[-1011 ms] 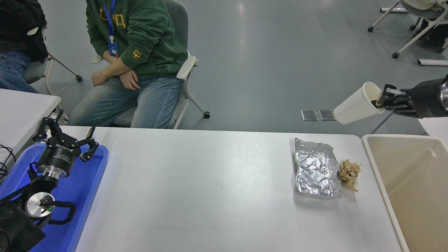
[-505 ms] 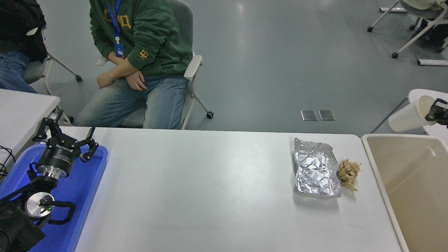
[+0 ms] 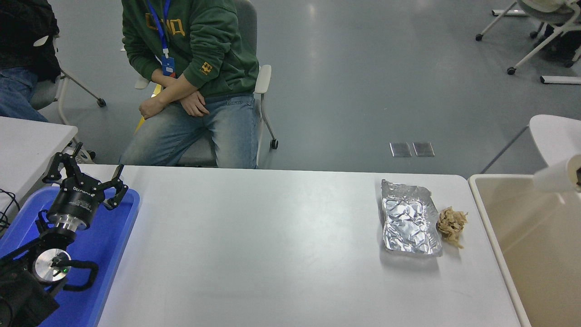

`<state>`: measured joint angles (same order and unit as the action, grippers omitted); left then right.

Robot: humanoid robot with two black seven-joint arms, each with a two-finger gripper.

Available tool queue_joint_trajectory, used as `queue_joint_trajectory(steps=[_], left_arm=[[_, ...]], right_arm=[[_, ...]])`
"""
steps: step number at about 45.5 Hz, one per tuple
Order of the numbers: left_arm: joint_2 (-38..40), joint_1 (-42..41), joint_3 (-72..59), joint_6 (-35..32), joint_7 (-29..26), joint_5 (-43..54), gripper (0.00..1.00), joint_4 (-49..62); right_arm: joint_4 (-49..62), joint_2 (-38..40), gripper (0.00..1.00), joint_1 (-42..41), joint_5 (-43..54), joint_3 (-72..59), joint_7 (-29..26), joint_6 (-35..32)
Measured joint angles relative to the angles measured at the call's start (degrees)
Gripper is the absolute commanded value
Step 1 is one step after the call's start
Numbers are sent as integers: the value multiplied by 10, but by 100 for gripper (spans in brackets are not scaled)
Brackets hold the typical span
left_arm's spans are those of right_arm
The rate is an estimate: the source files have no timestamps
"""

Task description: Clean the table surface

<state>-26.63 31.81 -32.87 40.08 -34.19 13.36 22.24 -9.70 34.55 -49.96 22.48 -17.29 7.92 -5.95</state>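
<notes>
Table [image 3: 272, 254] fills the middle of the view; foil [image 3: 411, 222] and a brown paper wad [image 3: 451, 223] lie touching near its right edge, beside the bin [image 3: 535, 254]. A blurred cup [image 3: 556, 175] hangs over the bin, presumably for dumping; right gripper's fingers unseen. Left gripper [image 3: 86, 179] parked over the tray [image 3: 113, 254], fingers spread.

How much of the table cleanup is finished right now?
In hand: a white cup, blurred, is over the beige bin at the right edge. Left: the foil sheet and brown crumpled wad lie on the table surface. Left gripper is parked over the blue tray.
</notes>
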Motion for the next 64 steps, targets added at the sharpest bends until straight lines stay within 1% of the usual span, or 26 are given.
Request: queue_joint_trajectory(steps=[8, 18, 32, 51, 52, 53, 55, 56, 64], left_arm=[[0, 0, 0, 0, 0, 0, 100, 0], [0, 0, 0, 0, 0, 0, 100, 0], [0, 0, 0, 0, 0, 0, 100, 0], [0, 0, 0, 0, 0, 0, 100, 0], [0, 0, 0, 0, 0, 0, 100, 0], [0, 0, 0, 0, 0, 0, 100, 0], [0, 0, 0, 0, 0, 0, 100, 0], [0, 0, 0, 0, 0, 0, 100, 0], [0, 0, 0, 0, 0, 0, 100, 0]], right_arm=[[117, -92, 0, 51, -14, 35, -3, 22], [178, -152, 0, 87, -40, 61, -16, 69], [203, -182, 0, 110, -83, 120, -26, 107], [209, -195, 0, 120, -96, 142, -31, 117], [210, -195, 9, 121, -96, 142, -31, 117], [210, -196, 33, 121, -97, 143, -31, 117], [210, -196, 88, 121, -97, 144, -31, 117], [210, -196, 100, 121, -97, 144, -31, 118], [211, -197, 100, 119, -99, 146, -31, 128]])
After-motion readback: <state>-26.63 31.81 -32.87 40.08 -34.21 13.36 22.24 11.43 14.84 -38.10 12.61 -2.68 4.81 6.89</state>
